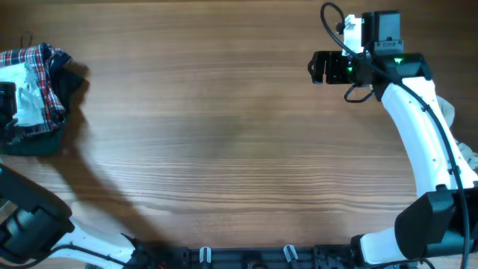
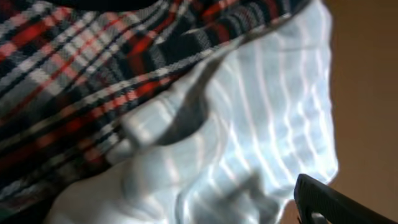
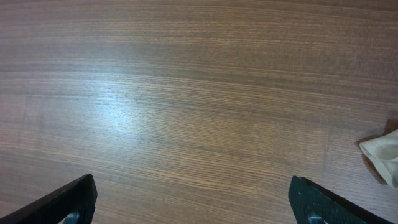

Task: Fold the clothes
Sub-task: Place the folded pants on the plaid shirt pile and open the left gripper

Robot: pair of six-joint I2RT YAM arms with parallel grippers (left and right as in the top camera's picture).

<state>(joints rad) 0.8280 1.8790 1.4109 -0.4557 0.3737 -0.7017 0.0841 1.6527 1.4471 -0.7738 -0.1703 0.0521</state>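
Observation:
A heap of clothes lies at the table's far left: a red, white and black plaid shirt [image 1: 41, 63], a white striped garment [image 1: 26, 101] and a dark garment [image 1: 45, 138]. My left gripper [image 1: 6, 104] is down in this heap. In the left wrist view the white striped cloth [image 2: 249, 124] and the plaid cloth [image 2: 81, 62] fill most of the frame. Only one finger [image 2: 333, 202] shows, set wide; the other is hidden under cloth. My right gripper [image 1: 323, 67] is open and empty above bare wood at the back right [image 3: 193, 205].
A pale cloth [image 1: 450, 112] lies at the table's right edge behind the right arm; its corner also shows in the right wrist view [image 3: 382, 152]. The left arm's base [image 1: 175, 256] sits at the front left. The wooden tabletop [image 1: 224, 134] spans the middle.

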